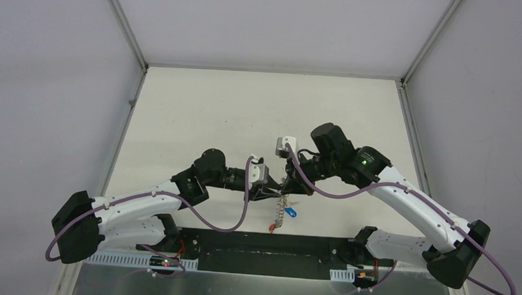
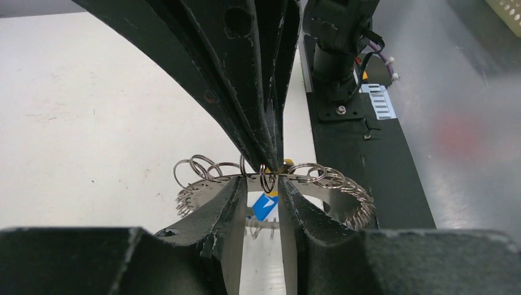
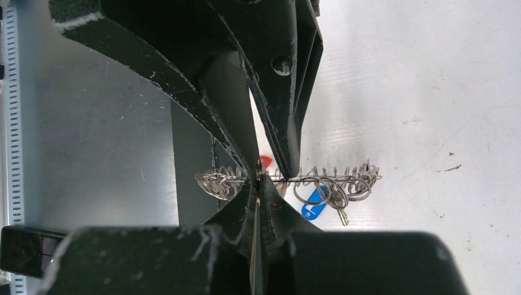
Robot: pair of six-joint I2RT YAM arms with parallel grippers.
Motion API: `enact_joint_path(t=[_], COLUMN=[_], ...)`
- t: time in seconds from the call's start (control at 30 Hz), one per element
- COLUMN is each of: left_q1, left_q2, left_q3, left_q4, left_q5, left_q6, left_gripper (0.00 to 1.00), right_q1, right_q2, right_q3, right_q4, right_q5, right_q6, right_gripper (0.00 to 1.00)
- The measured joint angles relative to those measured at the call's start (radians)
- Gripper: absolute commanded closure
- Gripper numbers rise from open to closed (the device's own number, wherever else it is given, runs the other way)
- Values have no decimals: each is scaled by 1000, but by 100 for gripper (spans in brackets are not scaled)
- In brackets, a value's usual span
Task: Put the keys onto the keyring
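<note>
White table [image 1: 200, 118] — a black base plate [image 1: 267, 254] along its near edge.

A robotics lab test cell: beneath the jaws lies a white worktop [image 1: 200, 118], boxed in by plain grey panels [image 1: 48, 78] on metal frame posts [image 1: 125, 25]. On the near side of the jaws, a black base plate [image 1: 260, 250] carries the left arm [image 1: 133, 207] and right arm [image 1: 409, 199], with purple cables [image 1: 225, 230] and slotted cable ducts [image 1: 117, 259] alongside

Red tag [image 1: 272, 227], white table [image 1: 200, 111], black baseplate [image 1: 267, 254].
</note>
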Motion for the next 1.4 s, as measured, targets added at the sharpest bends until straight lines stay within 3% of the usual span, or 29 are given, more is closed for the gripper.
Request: enact_joint_path(t=[0.07, 0.2, 0.27, 0.4, 0.5, 0.57, 0.9, 0.93, 1.07, 1.4], left_q1=[0, 0, 0, 0, 0, 0, 0, 0, 0, 0], left_q2=[0, 0, 0, -1, -6, -25, -156, -164, -180, -184], left_q3=[0, 0, 0, 0, -3, -20, -151, -160, -186, -215], left_q4=[3, 3, 3, 3, 4, 18, 183, 203, 292, 433], left_q5=[0, 1, 0, 0, -5, -14, -79, -83, -88, -87], left_q6=[-5, -19, -23, -34, -42, -49, -94, -97, -109, -134], left_gripper=[80, 100, 100, 100, 100, 100, 100, 100, 100, 100], right_q1=[0, 0, 0, 1, 1, 1, 1, 1, 1, 1], right_q2=[0, 0, 0, 0, -1, -8, -235, -257, -320, -302], right_q3=[0, 0, 0, 0, -1, -11, -180, -195, -245, -255], right_q4=[0, 1, 1, 2, 28, 55, 266, 298, 407, 526], right_q5=[0, 0, 0, 0, -5, -9, -8, -8, -25, -68], right_q6=[1, 2, 2, 15, 39, 58, 140, 144, 188, 246], right_gripper=[100, 100, 98, 59, 46, 43, 47, 60, 71, 73])
